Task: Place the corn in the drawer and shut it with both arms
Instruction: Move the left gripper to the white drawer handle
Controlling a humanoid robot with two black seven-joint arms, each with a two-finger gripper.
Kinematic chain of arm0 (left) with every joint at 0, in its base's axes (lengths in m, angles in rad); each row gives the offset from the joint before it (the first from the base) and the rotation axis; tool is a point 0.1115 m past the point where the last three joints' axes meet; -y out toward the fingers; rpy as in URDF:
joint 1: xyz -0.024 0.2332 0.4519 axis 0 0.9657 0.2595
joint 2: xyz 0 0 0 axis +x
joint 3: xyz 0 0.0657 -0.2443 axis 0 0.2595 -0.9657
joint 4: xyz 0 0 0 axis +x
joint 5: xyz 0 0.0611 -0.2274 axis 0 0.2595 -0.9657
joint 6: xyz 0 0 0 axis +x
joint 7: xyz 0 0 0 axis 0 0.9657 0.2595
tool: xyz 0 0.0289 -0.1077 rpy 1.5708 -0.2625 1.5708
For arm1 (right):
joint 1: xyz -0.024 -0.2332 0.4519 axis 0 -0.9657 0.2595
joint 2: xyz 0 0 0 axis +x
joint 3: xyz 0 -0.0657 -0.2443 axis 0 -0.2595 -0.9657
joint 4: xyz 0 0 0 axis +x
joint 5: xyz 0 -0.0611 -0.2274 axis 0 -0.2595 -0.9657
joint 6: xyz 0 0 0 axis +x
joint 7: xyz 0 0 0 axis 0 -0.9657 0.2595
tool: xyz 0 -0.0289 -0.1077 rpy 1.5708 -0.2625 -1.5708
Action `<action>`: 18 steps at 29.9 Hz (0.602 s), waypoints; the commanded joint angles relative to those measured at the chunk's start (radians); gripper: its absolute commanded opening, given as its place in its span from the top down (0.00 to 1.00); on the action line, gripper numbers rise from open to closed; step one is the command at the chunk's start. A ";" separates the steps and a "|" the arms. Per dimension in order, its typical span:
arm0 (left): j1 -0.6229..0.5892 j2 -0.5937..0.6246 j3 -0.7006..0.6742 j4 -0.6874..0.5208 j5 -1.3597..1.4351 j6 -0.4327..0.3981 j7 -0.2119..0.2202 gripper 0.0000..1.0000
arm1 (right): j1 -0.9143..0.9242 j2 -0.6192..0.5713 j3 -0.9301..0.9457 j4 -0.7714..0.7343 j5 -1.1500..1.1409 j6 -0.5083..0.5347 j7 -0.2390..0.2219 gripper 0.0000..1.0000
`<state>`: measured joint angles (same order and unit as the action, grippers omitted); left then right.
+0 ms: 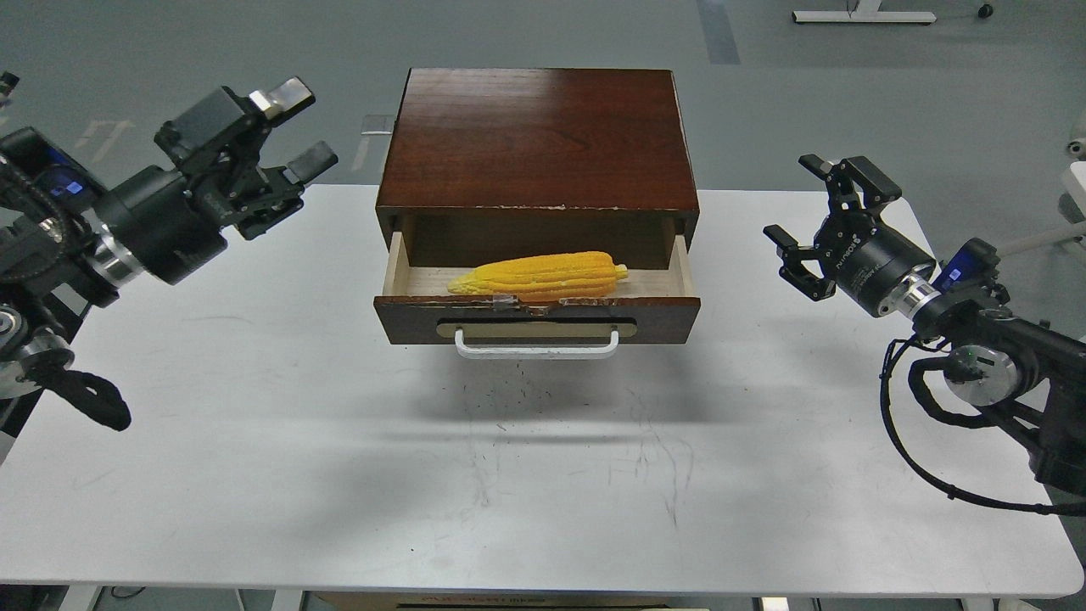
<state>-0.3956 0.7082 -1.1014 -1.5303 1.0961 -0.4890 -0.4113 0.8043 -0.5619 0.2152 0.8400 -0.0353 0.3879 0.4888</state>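
The yellow corn [540, 275] lies on its side inside the open drawer [538, 317], tapered end to the left. The drawer sticks out of the dark brown cabinet [536, 140], its white bar handle [536, 346] facing me. My left gripper [288, 136] is open and empty, raised left of the cabinet's top edge and apart from it. My right gripper [802, 212] is open and empty, right of the drawer's front corner, above the table and apart from the drawer.
The cabinet stands at the back middle of a white table [543, 475]. Grey floor lies beyond the table's far edge. Cables hang from my right arm [976, 365] near the table's right edge.
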 commanded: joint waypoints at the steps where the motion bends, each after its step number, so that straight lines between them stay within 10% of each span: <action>1: -0.005 -0.042 0.003 -0.089 0.149 0.000 0.005 0.11 | -0.004 -0.001 -0.002 -0.001 -0.001 -0.001 0.000 0.01; 18: -0.011 -0.138 0.313 -0.172 0.561 0.000 0.051 0.73 | -0.017 -0.003 0.022 0.001 0.003 0.000 0.000 0.01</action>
<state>-0.4156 0.5828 -0.8161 -1.7129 1.6247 -0.4888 -0.3710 0.7879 -0.5652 0.2327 0.8407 -0.0359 0.3866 0.4888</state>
